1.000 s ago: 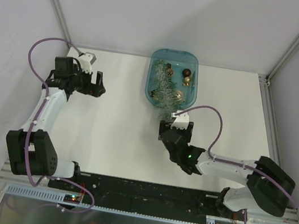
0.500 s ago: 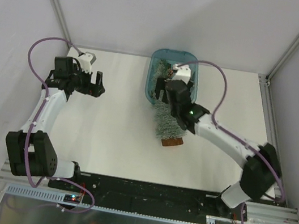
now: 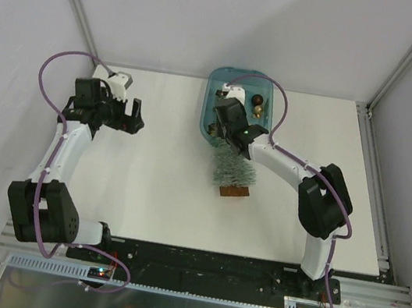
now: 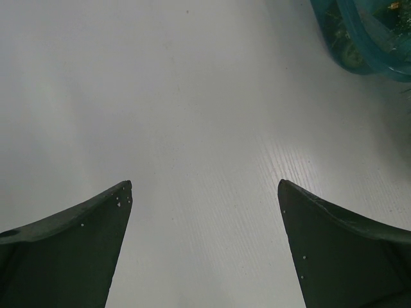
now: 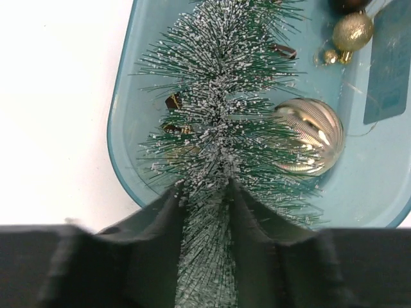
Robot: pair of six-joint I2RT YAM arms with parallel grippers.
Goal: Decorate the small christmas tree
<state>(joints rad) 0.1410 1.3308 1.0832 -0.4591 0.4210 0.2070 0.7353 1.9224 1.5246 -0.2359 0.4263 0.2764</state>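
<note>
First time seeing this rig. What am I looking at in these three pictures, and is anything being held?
A robot's left arm and right arm are bolted at the near edge of a white table. The overhead view looks down on both. The other two pictures come from a camera on each wrist, with that arm's own fingers at the bottom. The left gripper hangs open above the table, holding nothing. The right gripper grips the small christmas tree, which lies on its side, tip in a blue tray, wooden base on the table. Ornaments lie in the tray too, including a ribbed gold ball.
</note>
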